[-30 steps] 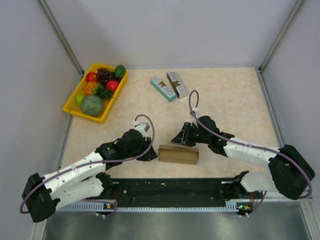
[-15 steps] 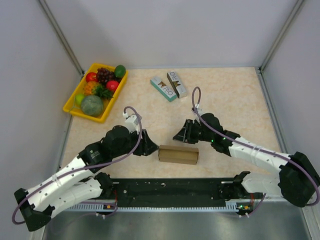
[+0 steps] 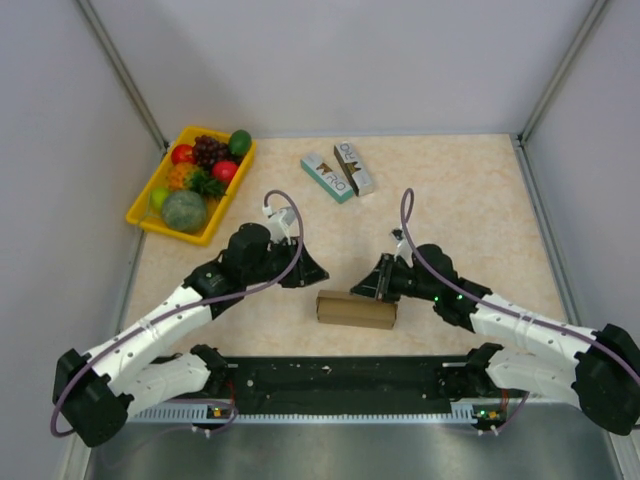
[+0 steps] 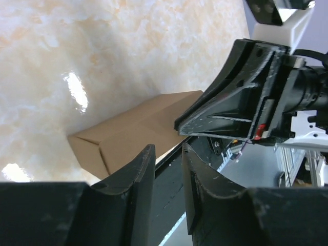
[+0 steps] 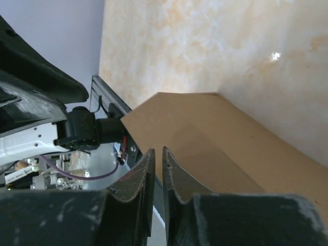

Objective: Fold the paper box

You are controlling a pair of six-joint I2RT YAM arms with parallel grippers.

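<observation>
Brown carton, two black arms, left to right.

Left hand (image 3: 312,272): off the paper box (image 3: 357,309) now. Was at its left end a second ago, since lifted and moved toward the far side. Fingers (image 4: 136,179) a little apart, nothing between them. Box ahead of and below those tips, near but not touching.

Paper box: same spot on the surface (image 3: 470,200), between the two hands, lying flat as a long, closed-looking carton. Folded-in crease visible at the left end from the left wrist view. No shift seen after the left hand's release, so apparently holding shape unaided.

Right hand (image 3: 362,289): moved closer, now at the box's far long edge, tips just over the top face. Fingers (image 5: 136,177) drawn nearly together, only a thin slit left, nothing visibly pinched. Contact with the cardboard: cannot tell from these views.

Meaning for the task: looks late-stage. Body formed, left end let go without springing open. Probably left to do: a press or tuck along the edge under the right hand. Risk: light carton skidding under that push with no left-hand brace.
</observation>
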